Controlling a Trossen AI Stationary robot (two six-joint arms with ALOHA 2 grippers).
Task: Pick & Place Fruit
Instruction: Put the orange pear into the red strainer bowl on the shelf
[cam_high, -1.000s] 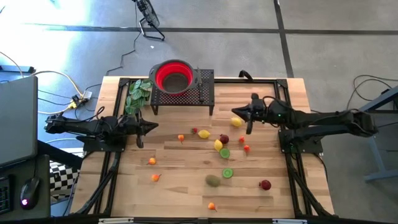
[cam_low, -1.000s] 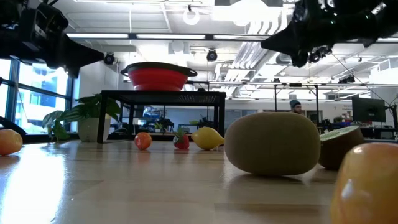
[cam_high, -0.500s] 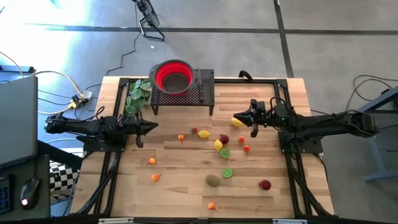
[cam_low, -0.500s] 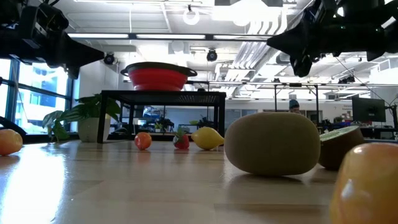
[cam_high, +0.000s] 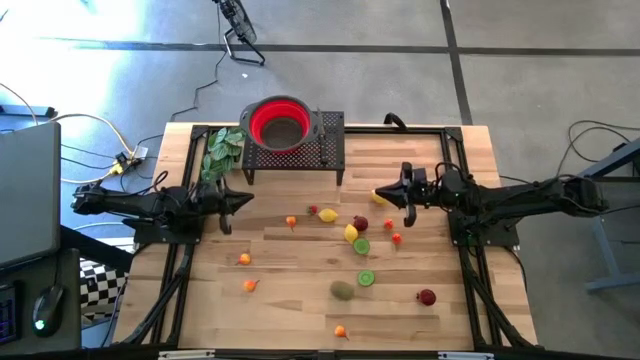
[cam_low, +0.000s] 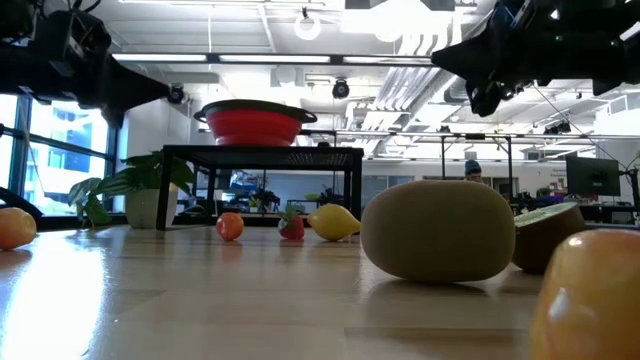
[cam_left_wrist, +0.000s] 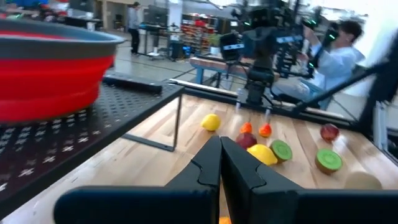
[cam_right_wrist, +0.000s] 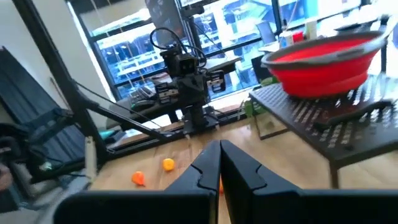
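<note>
Over the table's right side, right gripper (cam_high: 381, 194) has moved only slightly, fingers pressed together, empty. Yellow lemon (cam_high: 380, 197) sits on the wood just under it. Left gripper (cam_high: 243, 199) shut, idle. No pick yet; red bowl (cam_high: 279, 121) looks empty.

We are looking at what seems to be a robotics lab inside a large open-plan hall. Beyond the wooden table (cam_high: 300, 280), the low view shows exposed ceiling ducts (cam_low: 420, 85), strip lights and rows of desks with monitors (cam_low: 592, 175). A person in a cap (cam_low: 474, 170) stands far behind the table. Left of the table sit a laptop (cam_high: 25, 190) and a mouse (cam_high: 40, 322), with loose cables (cam_high: 90, 130) trailing on the grey concrete floor (cam_high: 540, 70). Behind the table in the right wrist view, tall glass partitions (cam_right_wrist: 124, 43) appear, though blurred, so we cannot say more.
</note>
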